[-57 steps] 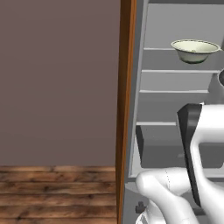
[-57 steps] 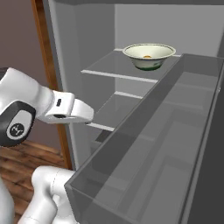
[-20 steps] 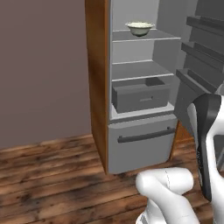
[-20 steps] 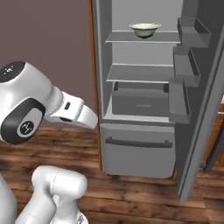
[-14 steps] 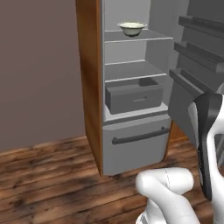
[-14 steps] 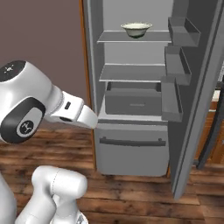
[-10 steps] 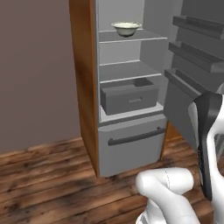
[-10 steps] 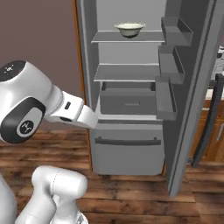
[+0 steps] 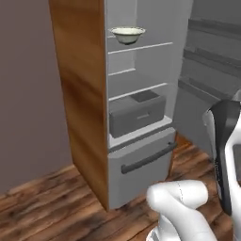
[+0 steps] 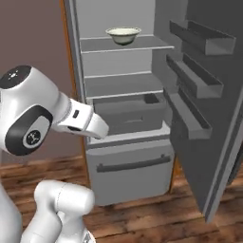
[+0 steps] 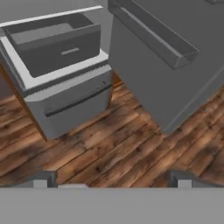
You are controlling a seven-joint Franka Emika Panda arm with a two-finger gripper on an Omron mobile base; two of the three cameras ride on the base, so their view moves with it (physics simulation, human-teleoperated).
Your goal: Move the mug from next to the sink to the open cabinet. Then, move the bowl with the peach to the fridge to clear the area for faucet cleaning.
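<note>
With the pale cream-green shallow bowl [image 9: 127, 35] left on the top shelf of the grey-shelved fridge [image 10: 124, 142], the base has backed away, hand [image 11: 111, 178] open and empty, so the task looks finished.

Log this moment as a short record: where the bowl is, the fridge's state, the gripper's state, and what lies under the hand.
bowl: on the top shelf of the fridge, upright
peach: cannot tell from here
fridge door: swung open
fridge drawer: grey, pushed in
gripper: open, fingers wide apart, holding nothing
under hand: wood floor in front of the fridge
</note>
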